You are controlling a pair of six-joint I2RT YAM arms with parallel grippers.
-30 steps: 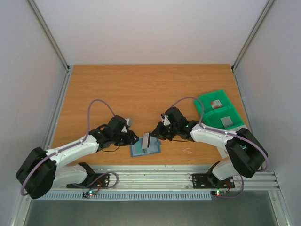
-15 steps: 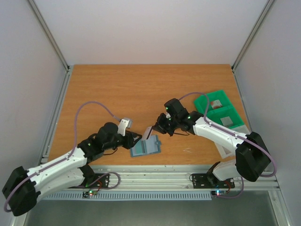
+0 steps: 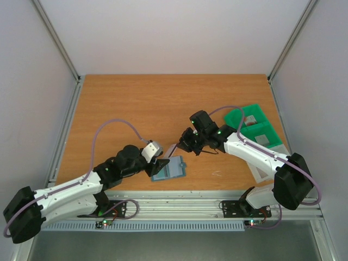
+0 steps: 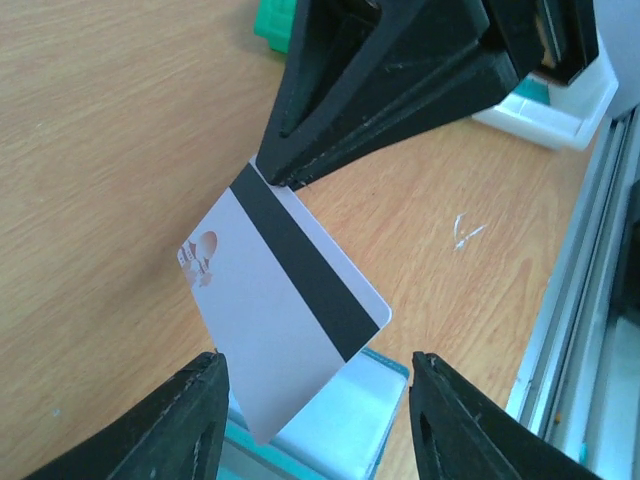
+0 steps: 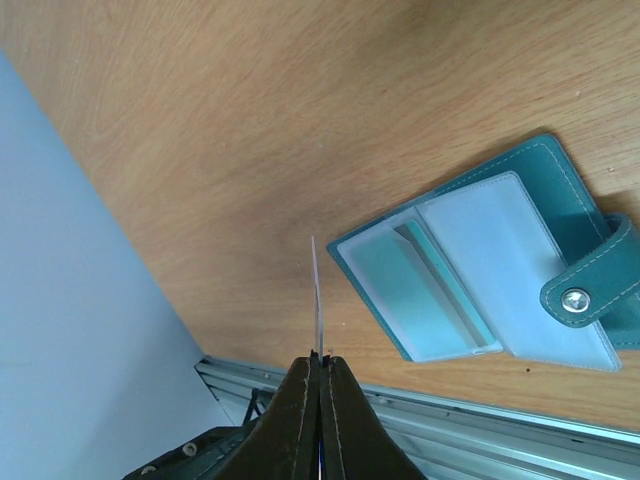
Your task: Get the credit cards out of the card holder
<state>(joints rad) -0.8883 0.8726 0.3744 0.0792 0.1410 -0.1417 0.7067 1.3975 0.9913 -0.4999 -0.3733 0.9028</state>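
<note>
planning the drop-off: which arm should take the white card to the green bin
Right. The right claw is shut on the white card and sits nearer the green bin; the left claw is open, empty, beside the card holder.

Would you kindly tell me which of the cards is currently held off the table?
The pale card with the black stripe, pinched by one corner in the right gripper's jaws; the reddish card and grey card lie in the green bin.
</note>
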